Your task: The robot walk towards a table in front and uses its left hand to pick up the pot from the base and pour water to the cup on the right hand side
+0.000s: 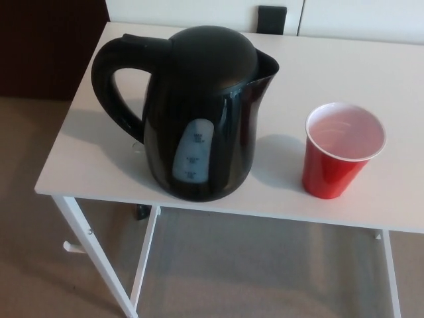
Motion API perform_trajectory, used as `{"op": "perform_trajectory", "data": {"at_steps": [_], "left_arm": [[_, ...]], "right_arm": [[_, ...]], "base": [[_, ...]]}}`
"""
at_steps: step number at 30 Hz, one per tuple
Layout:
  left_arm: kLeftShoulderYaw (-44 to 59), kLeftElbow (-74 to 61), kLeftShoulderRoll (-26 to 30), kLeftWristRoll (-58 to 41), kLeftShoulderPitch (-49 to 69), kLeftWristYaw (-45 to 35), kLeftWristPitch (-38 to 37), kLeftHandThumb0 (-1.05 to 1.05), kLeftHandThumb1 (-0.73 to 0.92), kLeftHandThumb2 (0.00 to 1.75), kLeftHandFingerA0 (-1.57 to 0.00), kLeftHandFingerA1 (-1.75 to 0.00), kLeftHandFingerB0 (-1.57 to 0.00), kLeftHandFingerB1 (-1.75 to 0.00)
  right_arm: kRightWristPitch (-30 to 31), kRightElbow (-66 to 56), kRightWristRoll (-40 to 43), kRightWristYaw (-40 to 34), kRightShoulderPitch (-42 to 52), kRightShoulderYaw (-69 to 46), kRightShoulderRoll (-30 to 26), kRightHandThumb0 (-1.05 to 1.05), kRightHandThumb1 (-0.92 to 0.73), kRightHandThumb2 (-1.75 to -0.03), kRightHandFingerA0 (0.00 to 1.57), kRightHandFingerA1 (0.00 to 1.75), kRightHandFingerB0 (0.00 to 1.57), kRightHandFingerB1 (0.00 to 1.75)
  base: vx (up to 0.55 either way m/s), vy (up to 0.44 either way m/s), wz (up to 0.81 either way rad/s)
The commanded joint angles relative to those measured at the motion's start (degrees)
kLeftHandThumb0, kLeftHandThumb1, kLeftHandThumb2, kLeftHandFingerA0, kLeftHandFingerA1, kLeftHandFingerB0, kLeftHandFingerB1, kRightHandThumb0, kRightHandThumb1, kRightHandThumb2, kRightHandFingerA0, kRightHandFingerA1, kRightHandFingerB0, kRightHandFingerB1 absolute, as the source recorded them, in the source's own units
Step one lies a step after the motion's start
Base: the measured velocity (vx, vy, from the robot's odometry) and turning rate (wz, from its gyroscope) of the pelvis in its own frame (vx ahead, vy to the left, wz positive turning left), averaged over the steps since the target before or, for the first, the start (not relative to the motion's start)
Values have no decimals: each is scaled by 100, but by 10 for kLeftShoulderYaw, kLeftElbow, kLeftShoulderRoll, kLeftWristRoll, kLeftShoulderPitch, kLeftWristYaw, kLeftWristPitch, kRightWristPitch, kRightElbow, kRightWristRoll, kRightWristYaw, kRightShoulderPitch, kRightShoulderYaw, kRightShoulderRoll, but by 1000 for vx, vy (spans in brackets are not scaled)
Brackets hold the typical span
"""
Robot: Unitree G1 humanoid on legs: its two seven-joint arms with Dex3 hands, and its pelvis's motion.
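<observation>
On the white table (86, 159) we see an upright black pot (199, 112) beside a red cup (341, 156). Neither robot hand appears; we read no writing.

Head cam, close, down onto table (86, 152)

Pot (199, 112) left of cup (343, 149)

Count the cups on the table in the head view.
1. A red plastic cup with a white inside stands upright on the white table, apart from and to the right of the black plastic kettle. The kettle could hide something small behind it.
</observation>
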Motion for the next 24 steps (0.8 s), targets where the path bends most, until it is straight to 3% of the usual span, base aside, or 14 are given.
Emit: {"op": "perform_trajectory", "data": {"at_steps": [1, 3, 4, 5, 12, 13, 17, 18, 19, 20, 24], "left_arm": [[18, -224, 21, -8, 27, 61, 39, -57, 56, 58, -17, -28, -20, -30], [23, -338, 43, -21, -2, 76, 71, -55, 56, 58, -20, -28, -16, -27], [21, -370, 54, -27, -18, 77, 88, -30, 41, 93, 0, -49, 0, -47], [16, -405, 68, -33, -47, 78, 107, -29, 44, 94, 0, -49, 0, -48], [-31, -458, 105, -14, -208, 102, 203, -23, 42, 90, -1, -49, 0, -48], [-49, -452, 105, 5, -246, 110, 219, -38, 44, 60, -16, -36, -15, -33], [-89, -440, 102, 39, -312, 120, 253, -42, 44, 61, -18, -35, -15, -32], [-105, -434, 98, 57, -331, 127, 262, -24, 34, 88, -6, -49, -5, -49], [-119, -429, 97, 73, -347, 132, 268, -24, 34, 88, -6, -49, -5, -49], [-127, -421, 96, 81, -358, 135, 269, -46, 44, 63, -18, -35, -14, -33], [-159, -380, 87, 111, -411, 154, 282, -47, 44, 63, -18, -35, -14, -33]], "right_arm": [[6, -3, -6, -2, 1, 3, -7, -12, -38, -84, 35, 58, 17, 50], [15, -32, -7, -4, 6, 6, -4, -12, -38, -84, 35, 59, 18, 51], [14, -30, -5, -4, 4, 6, -3, -12, -38, -84, 36, 59, 18, 50], [12, -26, -2, -2, 1, 4, -3, -11, -39, -84, 34, 58, 18, 51], [8, -18, -3, -6, -4, 1, -4, -11, -39, -84, 35, 58, 19, 51], [10, -36, 4, 0, 6, -1, -2, -10, -39, -85, 33, 58, 17, 50], [13, -39, 1, -4, 5, -1, -3, -11, -38, -84, 37, 59, 18, 50], [20, -46, 2, -8, 6, -1, -2, -10, -38, -84, 37, 59, 20, 51], [24, -50, 1, -11, 6, -2, -1, -10, -38, -84, 37, 59, 20, 51], [26, -48, 1, -13, 4, -2, -1, -9, -38, -84, 38, 59, 20, 51], [20, -46, 2, -9, 0, -3, -3, -11, -38, -84, 37, 59, 19, 51]], "base": [[0, 0, 0], [0, 0, 0], [0, 0, 0], [0, 0, 0], [0, 0, 0], [0, 0, 0], [0, 0, 0], [0, 0, 0], [0, 0, 0], [0, 0, 0], [0, 0, 0]]}}
